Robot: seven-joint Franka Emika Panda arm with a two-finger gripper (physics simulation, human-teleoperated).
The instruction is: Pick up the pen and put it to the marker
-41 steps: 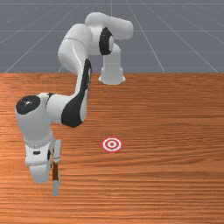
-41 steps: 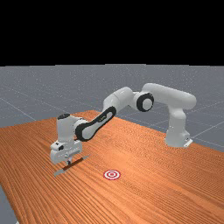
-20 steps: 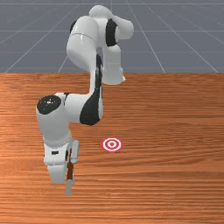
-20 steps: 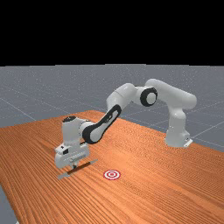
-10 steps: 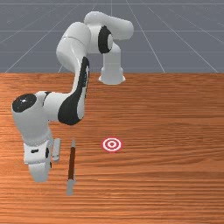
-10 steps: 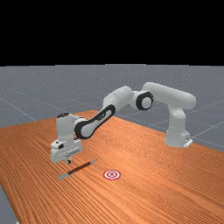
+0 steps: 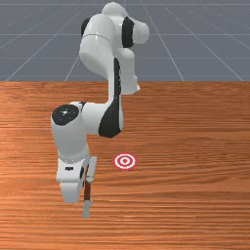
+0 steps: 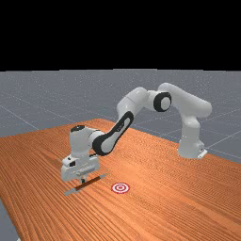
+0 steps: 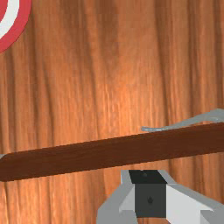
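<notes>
ok so the table (image 7: 195, 205) is orange-brown wood w/ dark grain running through it, and past its edge there's a grey floor (image 7: 195, 39) w/ thin pale grid lines. Far view has plain black above the floor. The Panda arm (image 8: 129, 106) is reaching out over the wood, base near the far view's right.

Vs half a sec ago: the hand end of the arm has swung over toward the front view's right, and tbh the pen (image 7: 87, 193) has shifted that way too, just a bit, so it's nearer the red/white ring marker (image 7: 124, 161) now. The marker hasn't budged. Back then there was a visible gap btwn the hand and the pen in the front view, now the hand overlaps part of it.

As for where the pen is: it's lying lengthwise on the wood, brown barrel, grey ends, running right alongside the gripper (image 8: 83, 180), on the side toward the marker. Wrist view has the barrel crossing just past the gripper's tip, w/ the wavy grey clip (image 9: 192, 121) on the barrel's far side from the tip. It's super close, but idk if they're actually touching. Pen's still short of the marker fwiw, bare wood btwn them in the front view.

Can't tell if the gripper is spread or pressed together rn, sry.
</notes>
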